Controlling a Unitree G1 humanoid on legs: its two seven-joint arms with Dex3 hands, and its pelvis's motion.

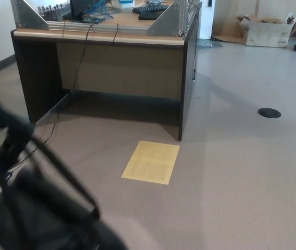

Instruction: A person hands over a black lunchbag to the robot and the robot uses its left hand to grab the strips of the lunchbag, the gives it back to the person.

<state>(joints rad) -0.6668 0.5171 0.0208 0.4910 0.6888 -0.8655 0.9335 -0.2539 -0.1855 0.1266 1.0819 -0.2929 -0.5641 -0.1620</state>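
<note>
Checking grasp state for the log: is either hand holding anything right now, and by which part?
Yes, the left hand holds the black lunchbag by its straps. The black lunchbag with its straps fills the lower left, blurred.

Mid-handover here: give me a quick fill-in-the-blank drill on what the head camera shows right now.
1. The blurred black lunchbag fills the picture's lower ____ corner.
2. The flat yellow sheet lies on the ____.
3. The dark round floor cover lies to the ____ of the dark wooden desk in the picture.
4. A cardboard box sits at the upper ____.

Missing: left; floor; right; right
</note>
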